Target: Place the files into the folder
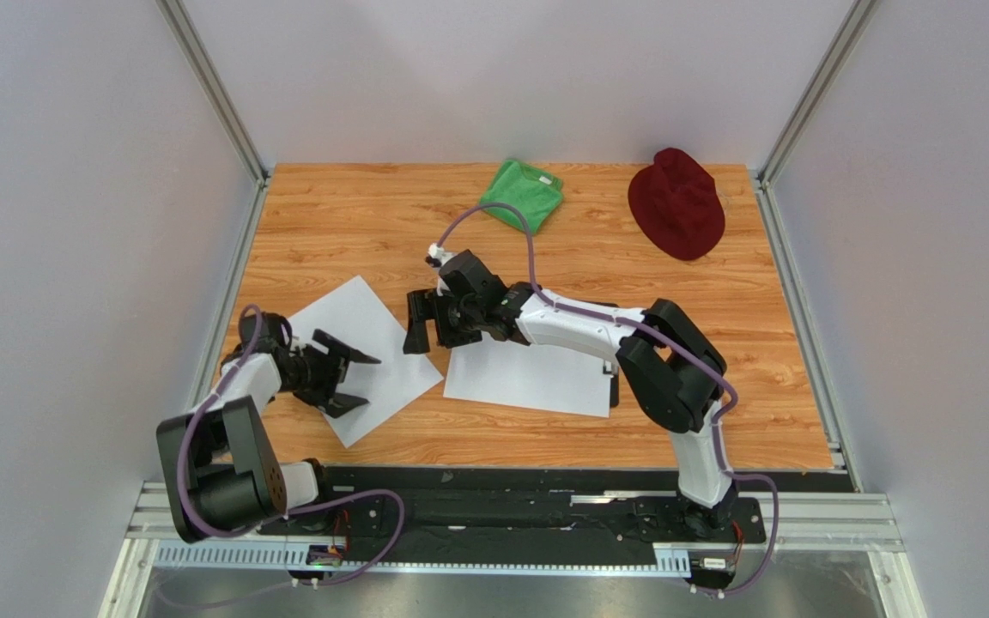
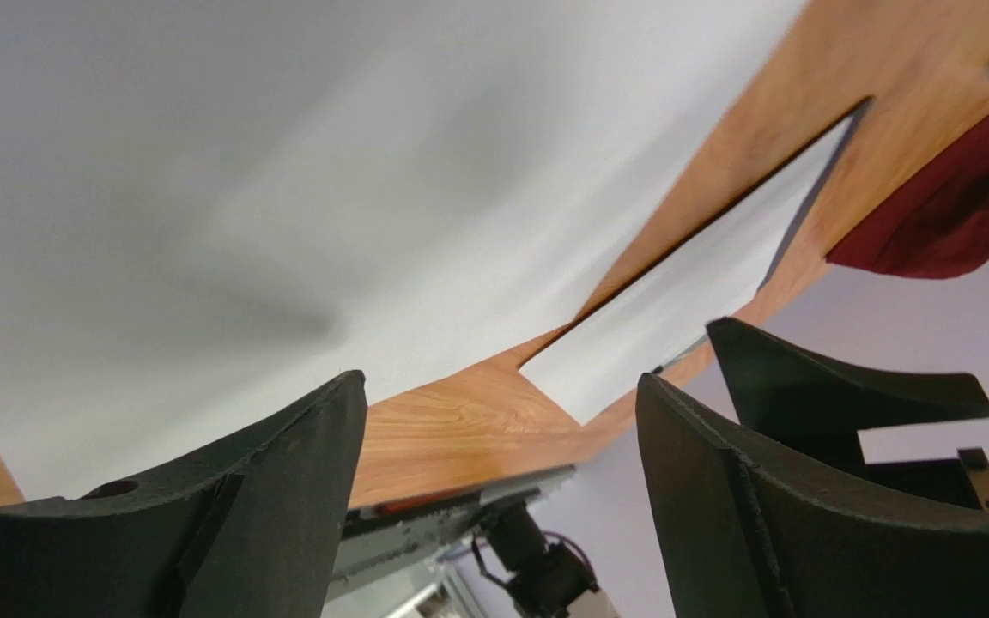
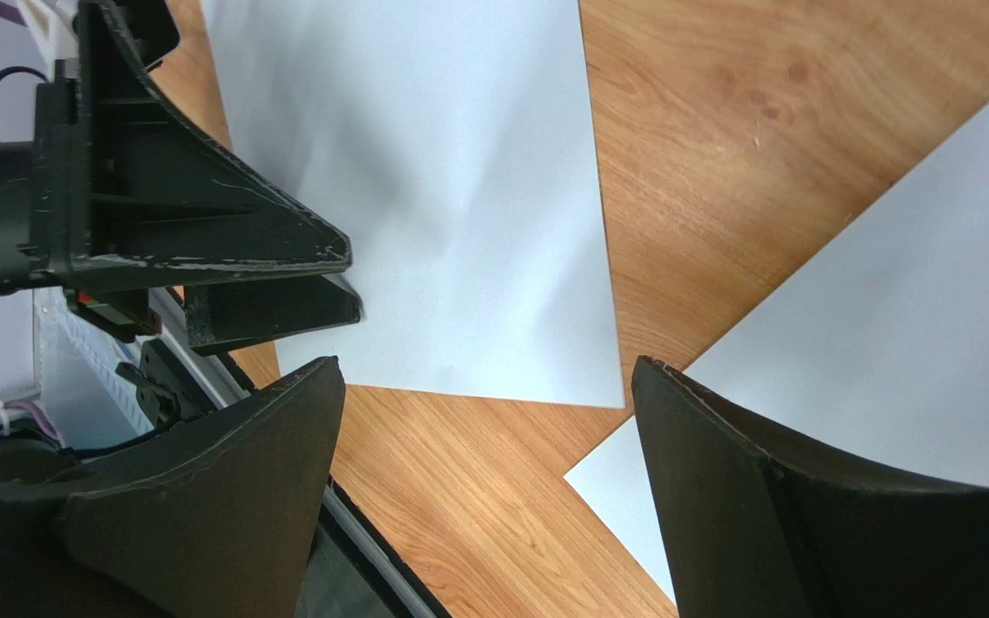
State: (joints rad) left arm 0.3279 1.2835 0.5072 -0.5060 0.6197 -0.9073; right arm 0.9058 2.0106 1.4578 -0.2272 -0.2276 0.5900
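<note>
From above, two white files lie on the wooden table (image 1: 745, 374): the left sheet (image 1: 377, 337) turned at an angle, the right sheet (image 1: 526, 376) nearly square to the near edge. What looks to be the folder (image 1: 612, 386) shows only as a thin dark strip along the right sheet's right edge. The left gripper (image 1: 355, 376) is over the left sheet with its fingers spread wide and holding nothing. The right gripper (image 1: 417, 322) is over the gap between the sheets, also wide and empty. A green cloth (image 1: 523, 193) and a dark red hat (image 1: 677, 202) lie at the far edge. The left wrist view looks low across the left sheet (image 2: 268, 193) to the right sheet (image 2: 693, 296) and the hat (image 2: 951, 219), with nothing between its fingers (image 2: 281, 515). The right wrist view looks straight down (the only one that does), with both sheets' corners close but apart and bare wood between them.
</note>
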